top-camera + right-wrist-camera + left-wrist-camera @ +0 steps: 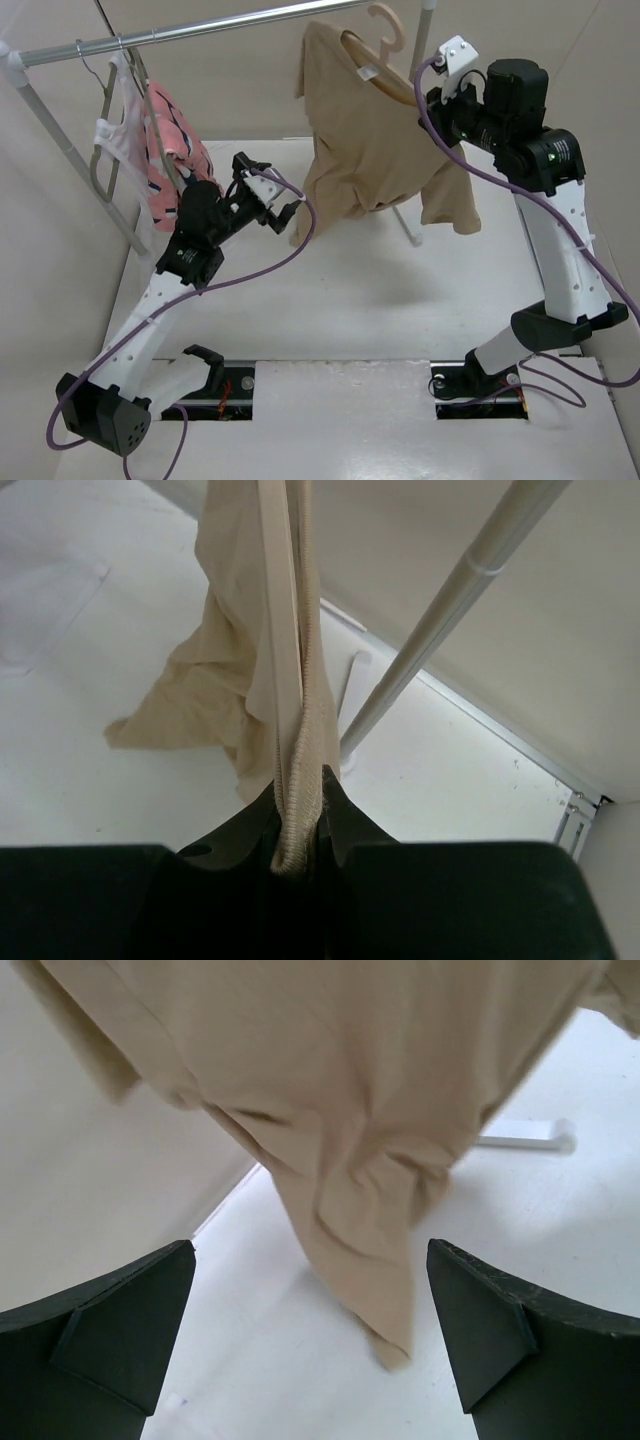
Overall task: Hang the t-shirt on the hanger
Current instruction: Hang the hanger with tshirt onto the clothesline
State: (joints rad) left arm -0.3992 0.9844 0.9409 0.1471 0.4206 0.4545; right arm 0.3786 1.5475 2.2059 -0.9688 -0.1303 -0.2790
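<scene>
Above the far right part of the desk (350,310), the right fingers (318,815) are clamped on one arm of the hanger (280,630), with a ribbed edge of the t-shirt (370,140) pinched in alongside it. Holding both up near the rail (200,35) probably serves to let the cloth drop freely so it can be dressed over the frame. The left fingers (272,192) stand spread wide with nothing between them, low and just beside the hanging folds, seemingly placed to catch or straighten the lower cloth.

Most of the hanger is buried under fabric; only its hook and part of one arm show, so whether the other arm sits inside the opposite shoulder cannot be told. Nor is it clear whether the lowest fold touches the desk. The pink garment (170,150) hangs well apart at the rail's left end.
</scene>
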